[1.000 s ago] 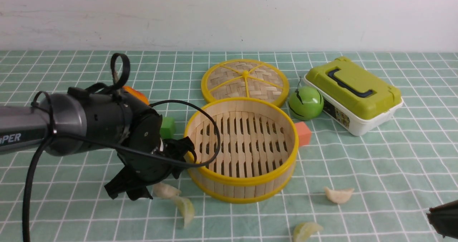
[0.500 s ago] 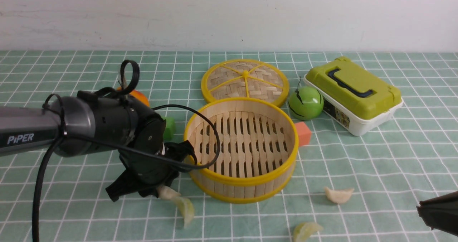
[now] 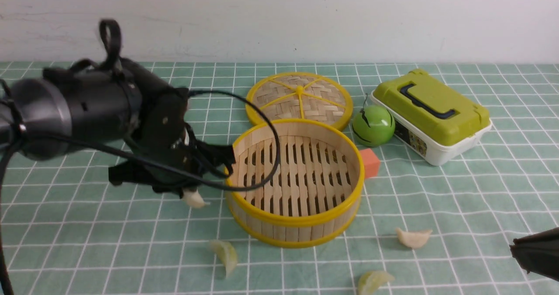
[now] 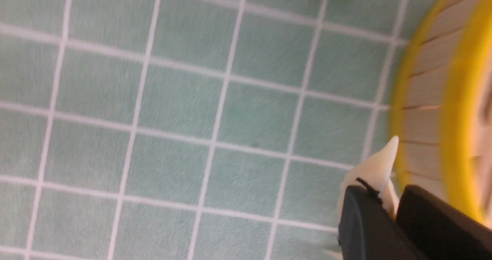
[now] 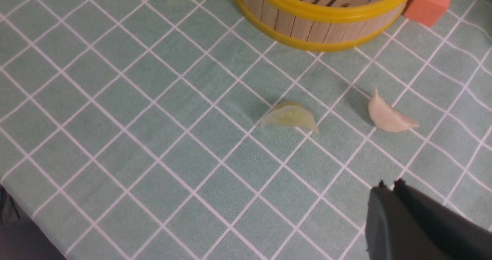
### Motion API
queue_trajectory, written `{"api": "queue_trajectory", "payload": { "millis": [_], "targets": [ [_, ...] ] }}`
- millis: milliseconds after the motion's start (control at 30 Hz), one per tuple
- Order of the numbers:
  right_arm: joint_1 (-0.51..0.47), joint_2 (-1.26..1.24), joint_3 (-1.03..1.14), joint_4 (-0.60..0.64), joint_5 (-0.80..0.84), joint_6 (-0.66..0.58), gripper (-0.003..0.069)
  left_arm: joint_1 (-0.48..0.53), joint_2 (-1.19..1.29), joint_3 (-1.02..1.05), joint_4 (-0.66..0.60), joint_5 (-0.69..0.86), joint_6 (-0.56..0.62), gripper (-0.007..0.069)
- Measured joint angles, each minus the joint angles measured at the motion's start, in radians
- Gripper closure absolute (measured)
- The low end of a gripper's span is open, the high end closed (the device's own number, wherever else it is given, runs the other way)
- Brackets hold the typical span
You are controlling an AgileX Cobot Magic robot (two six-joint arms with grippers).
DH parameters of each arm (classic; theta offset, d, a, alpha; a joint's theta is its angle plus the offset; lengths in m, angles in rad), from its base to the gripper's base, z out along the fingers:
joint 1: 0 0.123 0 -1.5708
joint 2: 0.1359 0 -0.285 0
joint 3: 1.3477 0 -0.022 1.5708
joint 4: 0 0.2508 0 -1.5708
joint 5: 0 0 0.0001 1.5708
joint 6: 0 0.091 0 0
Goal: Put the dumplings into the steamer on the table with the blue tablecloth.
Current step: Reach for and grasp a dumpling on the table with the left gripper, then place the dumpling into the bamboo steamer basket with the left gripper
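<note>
My left gripper (image 3: 188, 193) is shut on a cream-white dumpling (image 3: 194, 198), held above the blue tablecloth (image 3: 458, 199) just left of the steamer (image 3: 297, 219). In the left wrist view the dumpling (image 4: 378, 167) pokes out between the black fingers of the left gripper (image 4: 388, 198), close to the steamer's wall (image 4: 423, 98). The steamer is empty. A yellow-green dumpling (image 3: 227, 253) lies in front of it. Another yellow-green one (image 3: 373, 281) (image 5: 290, 115) and a cream one (image 3: 412, 237) (image 5: 388, 117) lie at front right. My right gripper (image 3: 515, 248) (image 5: 389, 185) is shut and empty, near the front right edge.
The woven lid (image 3: 299, 96) lies flat behind the steamer. A green ball (image 3: 373, 125) and a white box with a green lid (image 3: 430, 111) stand at back right. An orange cube (image 3: 370, 162) (image 5: 428, 2) touches the steamer's right side. A wall closes the far edge.
My left gripper closed on the cream dumpling and lifted it off the cloth, rising and moving back. The right gripper edged a little further into view.
</note>
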Motion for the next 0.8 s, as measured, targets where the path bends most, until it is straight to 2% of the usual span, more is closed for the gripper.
{"api": "queue_trajectory", "payload": {
  "millis": [100, 133, 300, 500, 667, 800],
  "targets": [
    [0.0, 0.0, 0.0, -0.002, -0.02, 0.0, 0.0645, 0.0, -0.021, -0.15, -0.085, 0.073, 0.136, 0.054],
    [0.0, 0.0, 0.0, -0.002, -0.02, 0.0, 0.0645, 0.0, -0.021, -0.15, -0.085, 0.073, 0.136, 0.054],
    [0.0, 0.0, 0.0, -0.009, -0.027, 0.0, 0.0638, -0.041, 0.027, -0.337, -0.24, 0.121, 0.299, 0.054],
    [0.0, 0.0, 0.0, -0.019, -0.018, 0.0, 0.0634, -0.14, 0.238, -0.514, -0.289, 0.102, 0.339, 0.054],
    [0.0, 0.0, 0.0, -0.02, 0.013, 0.0, 0.0628, -0.152, 0.419, -0.647, -0.29, 0.093, 0.342, 0.054],
    [0.0, 0.0, 0.0, -0.037, 0.027, 0.0, 0.0624, -0.15, 0.566, -0.774, -0.242, 0.093, 0.342, 0.054]
  ]
}}
